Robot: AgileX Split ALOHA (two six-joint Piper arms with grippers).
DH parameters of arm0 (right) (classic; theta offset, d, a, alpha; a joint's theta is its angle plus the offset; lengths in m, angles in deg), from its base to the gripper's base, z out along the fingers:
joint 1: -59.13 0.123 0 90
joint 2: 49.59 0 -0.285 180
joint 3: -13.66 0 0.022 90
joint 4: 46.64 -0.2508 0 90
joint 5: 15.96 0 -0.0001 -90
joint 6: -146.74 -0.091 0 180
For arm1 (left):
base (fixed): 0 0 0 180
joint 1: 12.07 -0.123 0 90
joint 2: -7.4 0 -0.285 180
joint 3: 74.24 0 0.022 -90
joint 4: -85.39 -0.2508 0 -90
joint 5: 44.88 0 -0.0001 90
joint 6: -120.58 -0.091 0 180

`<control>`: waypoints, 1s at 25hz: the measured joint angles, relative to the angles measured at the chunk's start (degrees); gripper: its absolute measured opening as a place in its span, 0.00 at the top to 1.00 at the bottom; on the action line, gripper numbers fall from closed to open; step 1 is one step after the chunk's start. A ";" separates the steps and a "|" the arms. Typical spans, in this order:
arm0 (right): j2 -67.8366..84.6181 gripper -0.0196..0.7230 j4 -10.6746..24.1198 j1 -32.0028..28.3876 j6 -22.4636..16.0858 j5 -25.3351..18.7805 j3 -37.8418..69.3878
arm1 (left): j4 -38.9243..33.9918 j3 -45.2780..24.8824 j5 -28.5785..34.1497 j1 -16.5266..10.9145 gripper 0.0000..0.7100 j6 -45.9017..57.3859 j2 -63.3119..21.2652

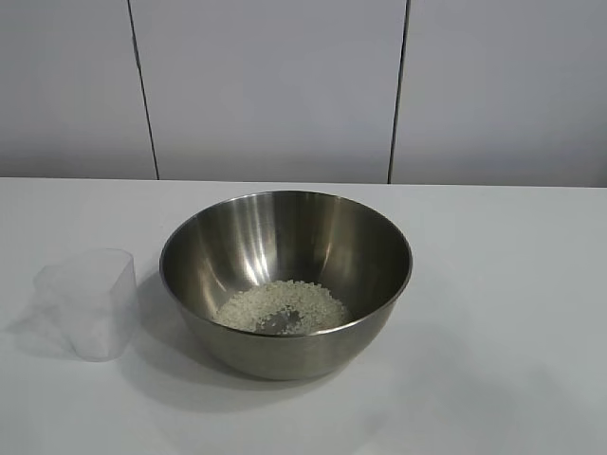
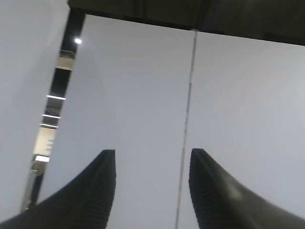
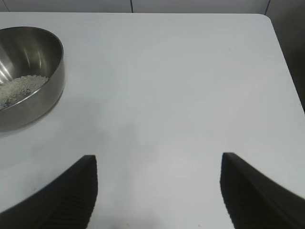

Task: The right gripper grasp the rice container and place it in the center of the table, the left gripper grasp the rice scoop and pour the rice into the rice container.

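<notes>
The rice container (image 1: 285,280), a big shiny steel bowl, stands at the middle of the white table (image 1: 512,313); a low heap of rice (image 1: 281,307) lies in its bottom. Left of it the rice scoop (image 1: 86,302), a clear plastic cup, stands upright on the table and looks empty. Neither arm appears in the exterior view. My left gripper (image 2: 152,157) is open, holds nothing and faces a pale wall. My right gripper (image 3: 159,162) is open wide above bare table, with the rice container (image 3: 26,76) off to one side and the rice (image 3: 19,88) visible inside it.
A white panelled wall (image 1: 275,85) with dark seams rises behind the table. The table's far edge and rounded corner (image 3: 267,21) show in the right wrist view. A dark gap with lights (image 2: 57,95) runs beside the wall in the left wrist view.
</notes>
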 joint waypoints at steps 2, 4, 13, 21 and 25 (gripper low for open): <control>0.00 0.31 -0.05 0.00 0.00 0.00 0.00 | 9.02 0.04 9.47 0.00 0.50 -10.60 -0.87; 0.00 0.31 -0.17 0.00 0.00 0.00 0.00 | 17.48 0.25 18.83 0.00 0.50 -21.08 -1.69; 0.00 0.31 -0.33 0.00 0.00 0.00 0.00 | 36.62 0.72 54.06 5.46 0.50 -45.16 -5.45; 0.00 0.31 -0.33 0.00 0.00 0.00 0.00 | 27.63 0.99 63.82 9.02 0.50 -43.43 -17.85; 0.00 0.31 -0.35 0.00 0.00 0.00 0.00 | 26.19 0.17 63.90 9.35 0.50 -43.48 -18.08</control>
